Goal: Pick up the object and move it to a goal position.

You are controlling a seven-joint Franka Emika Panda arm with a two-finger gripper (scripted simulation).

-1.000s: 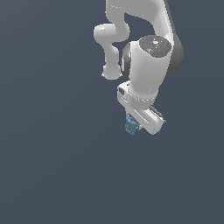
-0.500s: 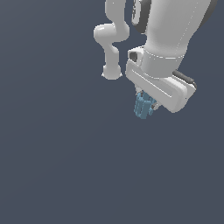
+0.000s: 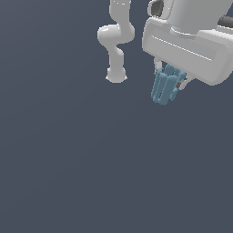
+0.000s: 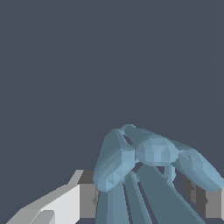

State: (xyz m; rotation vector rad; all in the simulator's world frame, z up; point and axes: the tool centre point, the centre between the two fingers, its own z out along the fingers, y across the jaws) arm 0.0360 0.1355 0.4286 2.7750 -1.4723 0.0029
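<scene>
The object [image 3: 165, 85] is a small light-blue bundle of parallel rounded ridges. It hangs below the white hand of my arm at the upper part of the exterior view's right, well above the dark floor. My gripper [image 3: 169, 76] is shut on it, with a fingertip [image 3: 182, 85] showing beside it. In the wrist view the object [image 4: 144, 170] fills the space between my two fingers [image 4: 87, 199], and my gripper [image 4: 146, 199] clamps it from both sides.
The white arm's links and base [image 3: 116, 75] stand to the exterior view's left of the object. A plain dark grey floor [image 3: 82, 164] lies below. No goal marker shows.
The arm has risen towards the camera with the object in its grip. The hand and object look much larger and have shifted to the exterior view's upper right.
</scene>
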